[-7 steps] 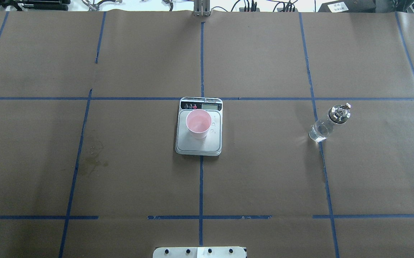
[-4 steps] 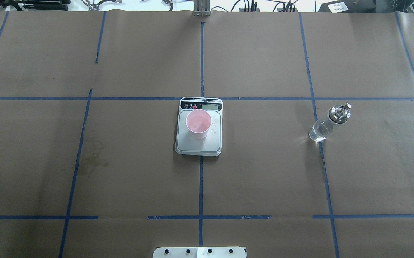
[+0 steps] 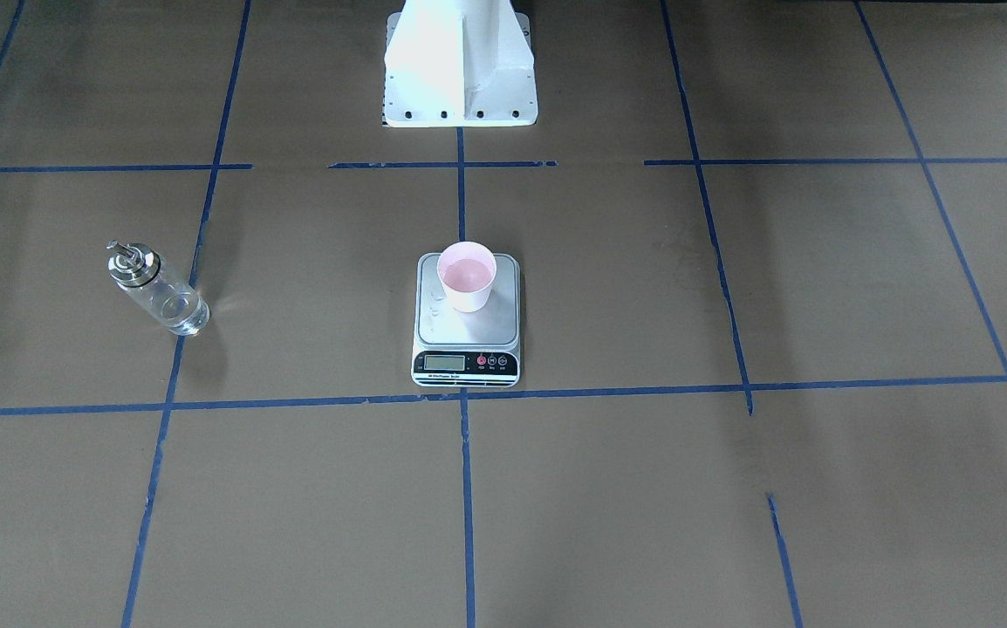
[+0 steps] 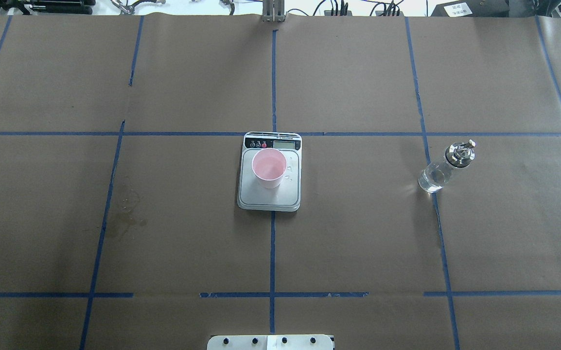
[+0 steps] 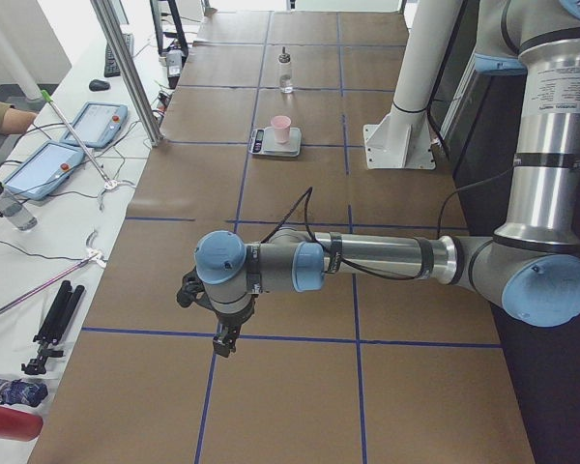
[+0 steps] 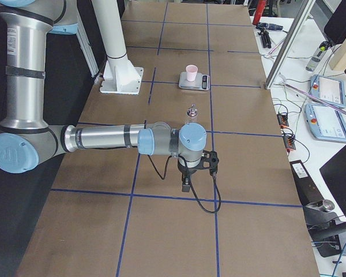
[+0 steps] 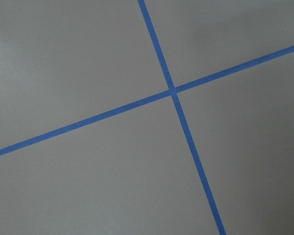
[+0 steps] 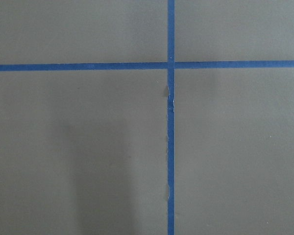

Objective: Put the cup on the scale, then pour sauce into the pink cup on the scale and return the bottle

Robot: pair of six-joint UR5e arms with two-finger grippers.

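Pointing down: left tool (image 5: 222, 343), right tool (image 6: 185, 186)

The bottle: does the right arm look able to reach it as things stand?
Probably yes. The bottle stands upright and alone on the robot's right side, well apart from the scale and the cup. The right arm hangs close to it, with nothing between.

Cup (image 4: 269, 167) upright on scale (image 4: 261, 197); bottle (image 4: 437, 174) well apart.
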